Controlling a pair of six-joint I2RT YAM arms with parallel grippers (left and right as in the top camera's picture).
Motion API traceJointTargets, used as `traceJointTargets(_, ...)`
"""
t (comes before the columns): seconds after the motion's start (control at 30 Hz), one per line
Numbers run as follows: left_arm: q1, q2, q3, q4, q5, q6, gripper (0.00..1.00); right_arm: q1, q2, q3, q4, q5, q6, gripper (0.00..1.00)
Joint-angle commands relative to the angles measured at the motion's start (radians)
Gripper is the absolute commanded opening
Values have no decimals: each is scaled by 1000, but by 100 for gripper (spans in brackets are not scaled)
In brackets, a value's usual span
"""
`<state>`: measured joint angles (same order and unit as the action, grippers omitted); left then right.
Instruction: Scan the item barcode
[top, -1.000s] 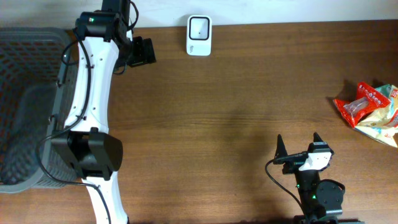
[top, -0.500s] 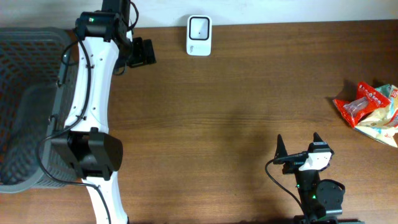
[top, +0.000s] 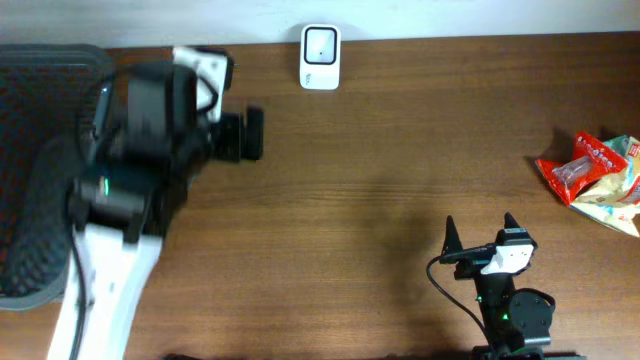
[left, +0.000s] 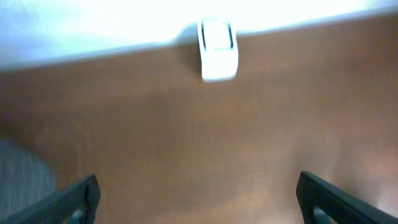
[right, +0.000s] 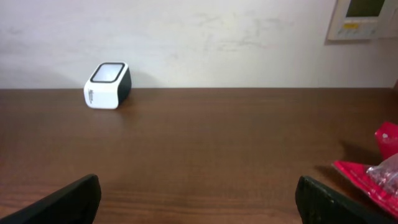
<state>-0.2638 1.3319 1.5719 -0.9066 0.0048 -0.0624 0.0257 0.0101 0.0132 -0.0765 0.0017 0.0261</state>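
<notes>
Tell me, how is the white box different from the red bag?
The white box is smooth and boxy; the red bag is crinkly and crumpled. The white box sits at the back edge; the red bag lies at the right edge. Both rest on the brown table.

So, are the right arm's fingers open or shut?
Open. The right fingers stand far apart at the wrist view's edges, holding nothing.
</notes>
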Motion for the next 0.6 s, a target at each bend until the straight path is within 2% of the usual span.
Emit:
traceJointTargets(0.0,-2,-365,-427,203,38,94,99,-6,-7,-8,-6,11,9,98)
traceJointTargets(0.07,-2,-606,-684,337,60,178,99,-6,-7,-8,-6,11,9,98)
traceJointTargets(0.13,-2,-751,-841,406,59,192,99,-6,-7,-8,-6,11,9,99)
traceJointTargets(0.27,6,-980,-1140,616,60,192,99,-6,-7,-8,-6,11,9,99)
traceJointTargets(0.33,43,-1089,-1310,780,71,192,99,-6,-7,-8,-6,11,9,99)
traceJointTargets(0.43,114,-1191,-1463,886,86,187,99,-6,-7,-8,-6,11,9,98)
traceJointTargets(0.57,172,-1278,-1529,891,85,183,99,-6,-7,-8,-6,11,9,99)
